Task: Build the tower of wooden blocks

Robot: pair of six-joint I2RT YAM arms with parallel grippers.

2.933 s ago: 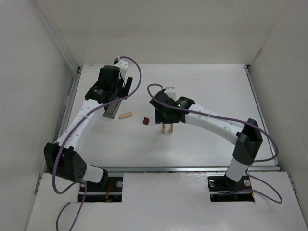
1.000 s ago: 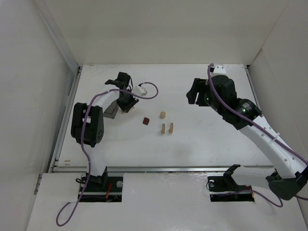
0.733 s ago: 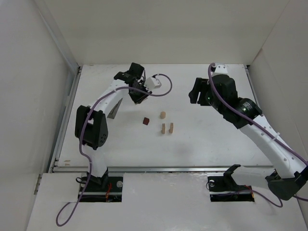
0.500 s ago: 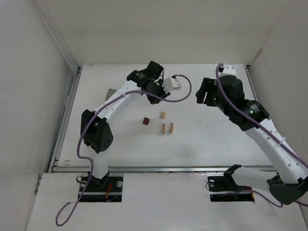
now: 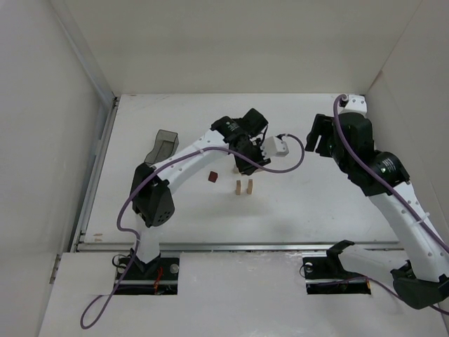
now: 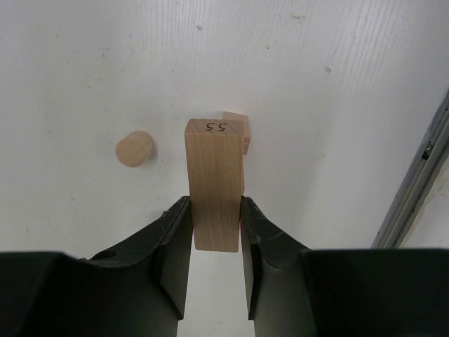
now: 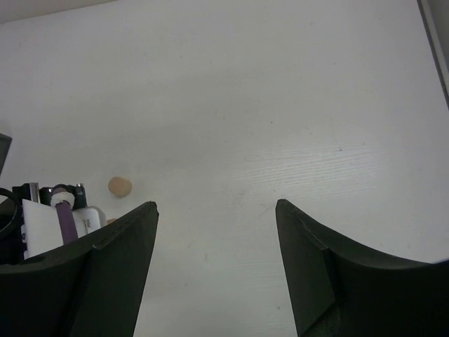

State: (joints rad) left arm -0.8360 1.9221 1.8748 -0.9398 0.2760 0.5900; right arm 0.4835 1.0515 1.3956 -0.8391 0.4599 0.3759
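- White table [image 5: 316, 203], white walls on three sides.
- My left gripper [image 6: 214, 210] is clamped on the plank [image 6: 216, 175], jaws on its long sides. The end stamped "55" points toward the wrist camera.
- One pale block [image 6: 238, 123] peeks out just past the plank's stamped end; I can't tell if they touch.
- A small round peg [image 6: 135, 149] sits on the table left of the plank, apart from it.
- From above, the left gripper hangs just behind the uprights [image 5: 238, 187], which stand side by side with a small gap and nothing on top.
- The cube [image 5: 212, 177] sits left of the uprights, apart from them.
- The tray [image 5: 161, 144] is further left, near the wall.
- My right gripper [image 7: 216, 207] is off to the right, jaws wide apart with nothing between them.
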